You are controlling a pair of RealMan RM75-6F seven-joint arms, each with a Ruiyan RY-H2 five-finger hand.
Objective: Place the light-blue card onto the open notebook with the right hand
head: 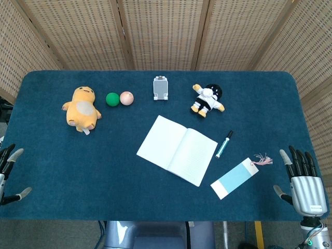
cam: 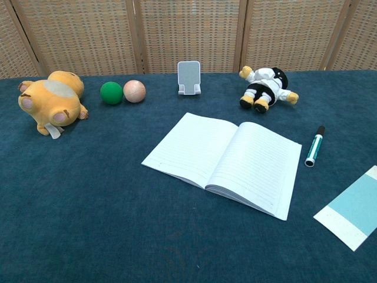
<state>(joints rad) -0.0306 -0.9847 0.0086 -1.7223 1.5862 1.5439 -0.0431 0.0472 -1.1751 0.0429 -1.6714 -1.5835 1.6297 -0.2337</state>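
Observation:
The light-blue card (head: 234, 178) (cam: 352, 212) lies flat on the table, white at both ends, with a pink tassel (head: 263, 160) at its far end. To its left the open notebook (head: 177, 149) (cam: 226, 161) lies with blank lined pages up. My right hand (head: 301, 181) hovers at the table's right front edge, to the right of the card, fingers spread and holding nothing. My left hand (head: 9, 174) shows at the left front edge, fingers apart and empty. Neither hand appears in the chest view.
A teal marker (head: 224, 143) (cam: 314, 145) lies between notebook and card. Along the back stand a yellow plush (head: 82, 108), a green ball (head: 112, 99), a peach ball (head: 126, 98), a grey phone stand (head: 161, 87) and a black-and-white plush (head: 207, 99). The blue table (head: 78, 171) ends near my hands.

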